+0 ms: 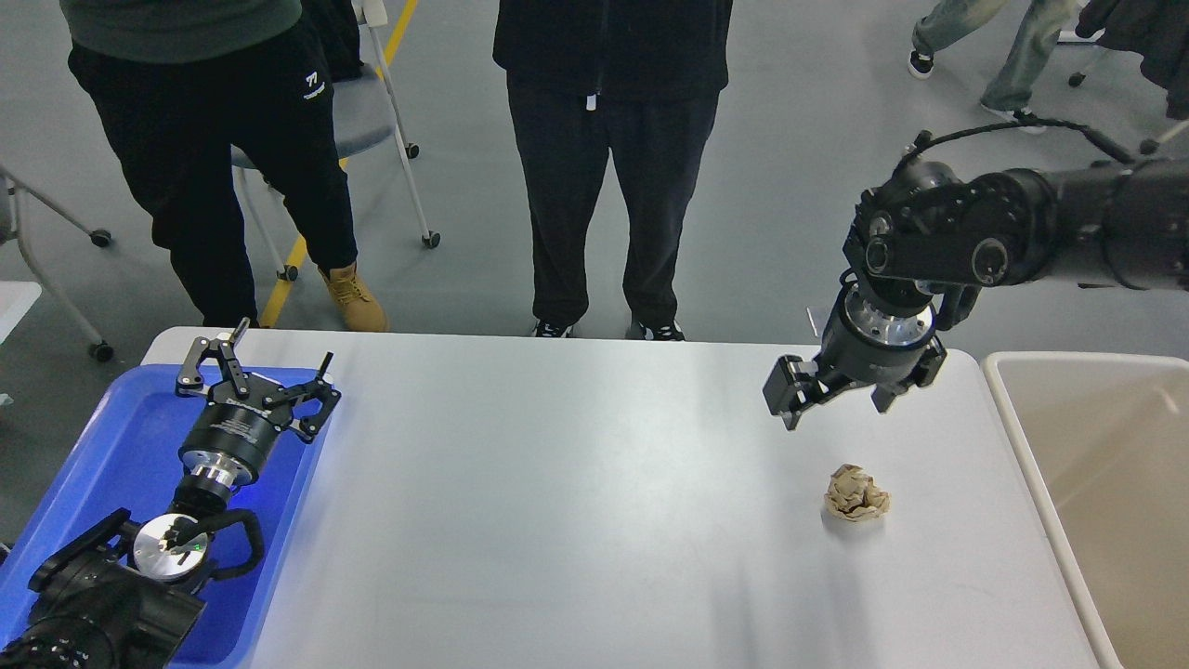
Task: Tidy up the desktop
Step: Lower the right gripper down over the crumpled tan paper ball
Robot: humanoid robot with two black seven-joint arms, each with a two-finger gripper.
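Note:
The desktop (557,520) is a wide light grey-white tabletop. A crumpled beige paper ball (855,493) lies on its right part. My right gripper (833,400) hangs open and empty above the table, up and slightly left of the ball, pointing down. My left gripper (260,374) is open and empty, held over the far end of the blue tray (111,455) at the table's left edge.
A beige tub with a white rim (1022,446) stands against the table's right edge. Two people (608,167) stand just behind the far edge, with a wheeled chair (372,121) beside them.

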